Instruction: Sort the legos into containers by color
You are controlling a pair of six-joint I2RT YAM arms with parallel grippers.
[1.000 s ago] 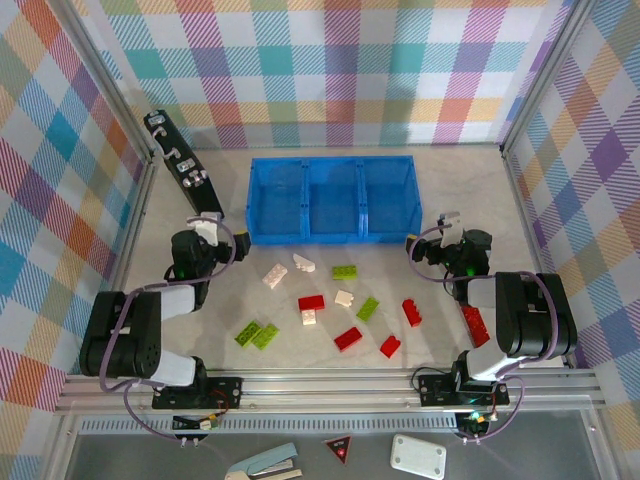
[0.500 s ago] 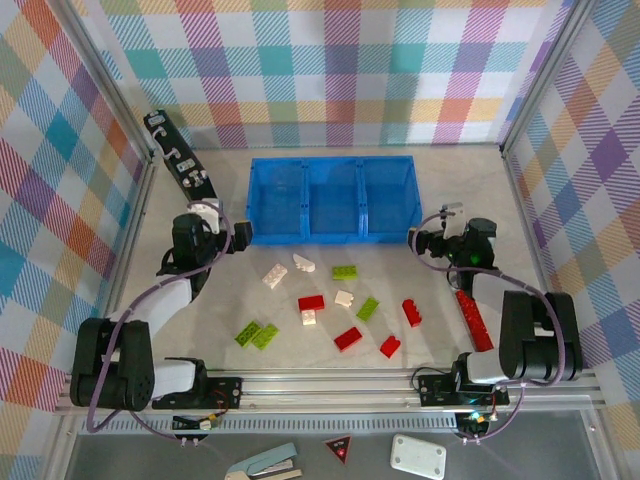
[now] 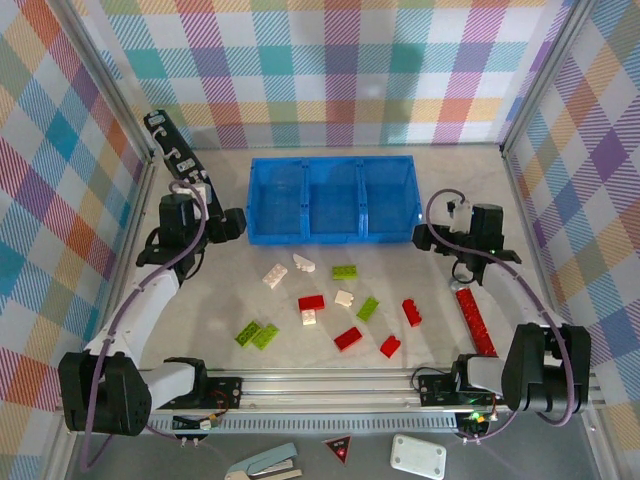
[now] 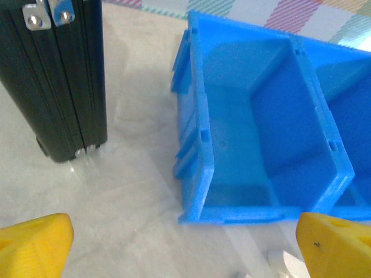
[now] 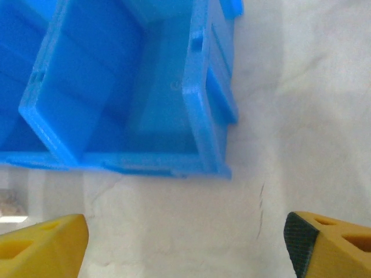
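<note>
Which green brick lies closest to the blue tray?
The green brick just in front of the tray's middle compartment; the other three greens lie farther from it.

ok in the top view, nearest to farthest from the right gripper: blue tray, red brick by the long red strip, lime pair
1. blue tray, its right end beside the right gripper
2. red brick, toward the front, right of centre
3. lime pair, front left

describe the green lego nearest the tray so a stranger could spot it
Find the blue three-compartment tray at the back of the table. Just in front of its middle compartment lies the green brick, square to the tray. The other green bricks lie tilted and farther from it.
</note>
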